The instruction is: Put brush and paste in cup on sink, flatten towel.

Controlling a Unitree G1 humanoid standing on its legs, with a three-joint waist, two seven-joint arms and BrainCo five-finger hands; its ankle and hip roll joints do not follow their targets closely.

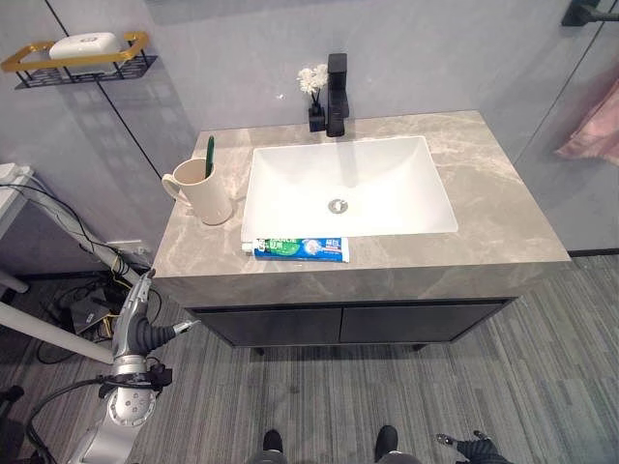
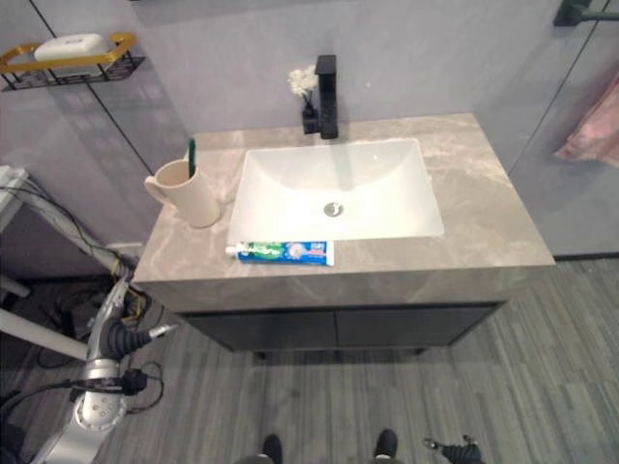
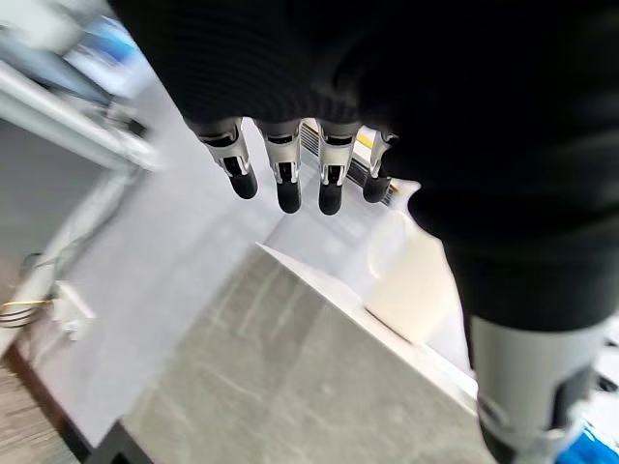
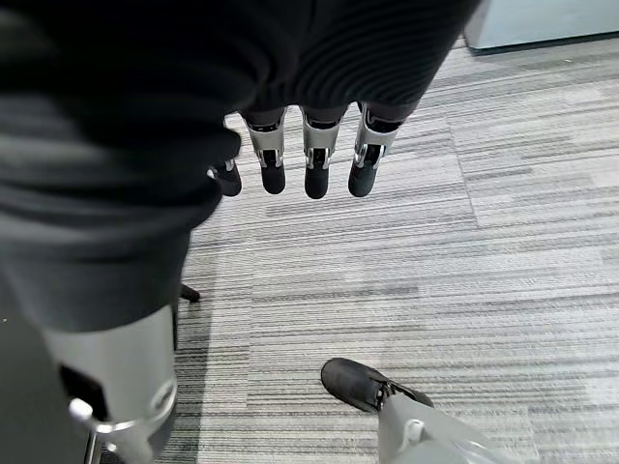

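Grey marble counter (image 1: 484, 184) fills mid-frame in the eye views, white rectangular sink (image 1: 348, 188) sunk in its centre. Cream cup (image 1: 205, 191) with handle stands upright on the counter left of the sink, just beside its left edge. Green brush (image 1: 209, 156) stands in the cup, handle sticking out the top. Paste (image 1: 298, 248) tube, blue-green-white, lies flat on the counter's front strip, just below the sink's front rim, lengthwise left-right. Black faucet (image 1: 336, 94) at the sink's back edge, small black vase with white flowers (image 1: 313, 82) touching or just left of it. Upper left: gold-rimmed wall shelf (image 1: 77, 60) carrying a white soap bar (image 1: 83, 44). Pink towel (image 1: 588, 124) hangs at the right edge, partly cut off by the frame.

Left hand (image 1: 135, 314) is at lower left, below and off the counter's front-left corner, fingers (image 3: 283, 179) straight and relaxed, holding nothing; its wrist view looks across the counter toward the cup. Right hand (image 4: 309, 159) hangs over grey striped carpet (image 4: 484, 242), fingers straight, empty.
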